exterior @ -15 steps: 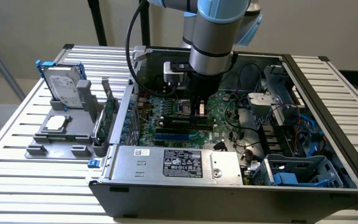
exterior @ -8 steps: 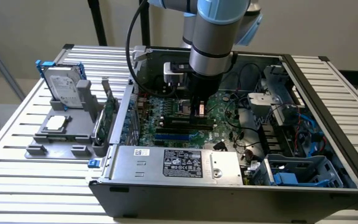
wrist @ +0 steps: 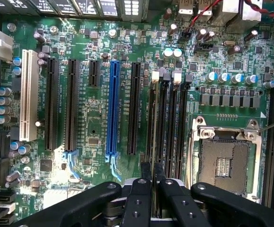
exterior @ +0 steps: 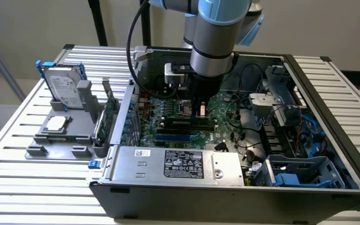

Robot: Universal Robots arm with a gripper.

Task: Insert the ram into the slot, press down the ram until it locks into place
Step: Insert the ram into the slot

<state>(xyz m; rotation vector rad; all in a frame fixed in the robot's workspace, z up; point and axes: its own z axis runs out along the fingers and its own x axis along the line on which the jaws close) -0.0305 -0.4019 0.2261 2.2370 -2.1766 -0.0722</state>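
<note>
The motherboard (wrist: 92, 106) was green, the memory slots (wrist: 161, 118) black, with one blue socket (wrist: 112, 109), one white socket (wrist: 29, 94), and the gripper (wrist: 152, 172) was black.

A: How is the light?
B: Bright and even on the table (exterior: 17, 168); the case (exterior: 230, 201) is shaded inside.
A: And at the wrist?
B: The motherboard (wrist: 94, 118) is well lit, capacitor tops (wrist: 169, 53) glint, and one washed-out patch glares beside the dark claw (wrist: 152, 171).

Exterior view looks down from afar; wrist view close above shared motherboard (wrist: 94, 113).
</note>
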